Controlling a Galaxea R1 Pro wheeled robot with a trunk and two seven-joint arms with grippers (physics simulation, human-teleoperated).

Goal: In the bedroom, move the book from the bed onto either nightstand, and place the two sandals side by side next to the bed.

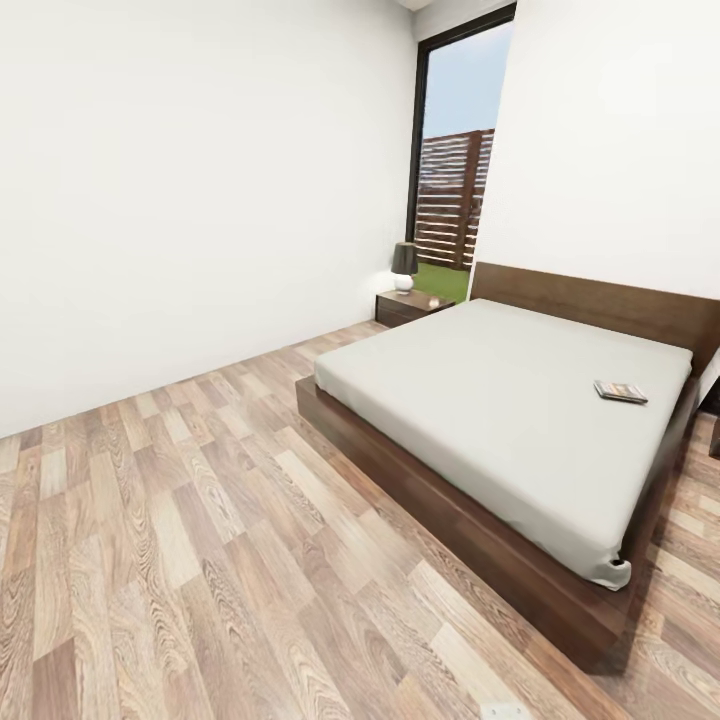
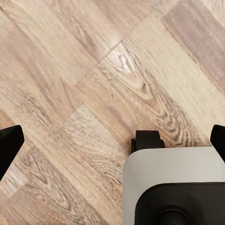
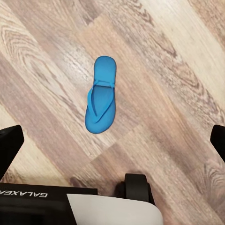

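Wood-plank floor (image 1: 180, 560) covers the room, bounded by plain white walls (image 1: 180, 200). The bed (image 1: 480, 545) stands at the right of the head view, its pale grey mattress (image 1: 480, 400) set in a dark brown frame with a brown headboard (image 1: 600, 300) against the far wall. A tall window (image 1: 455, 160) in the far corner shows a slatted wooden fence and grass outside. The nightstand (image 1: 408, 305) sits beside the head of the bed, just below the window, with a small dark-shaded lamp (image 1: 404, 266) on its top. The book (image 1: 620, 391) lies flat on the mattress, near the right edge and toward the headboard end, well apart from the nightstand. One blue sandal (image 3: 101, 95) lies flat on the floor, sole down, in the right wrist view, clear of the robot's base (image 3: 112, 208), whose dark wheel sits nearby. The right gripper (image 3: 112, 140) stands wide, its dark fingertips (image 3: 9, 143) at opposite sides of the frame, holding nothing. The left gripper (image 2: 112, 143) is likewise spread wide and empty, its fingertips (image 2: 9, 143) over bare floor beside the grey base.
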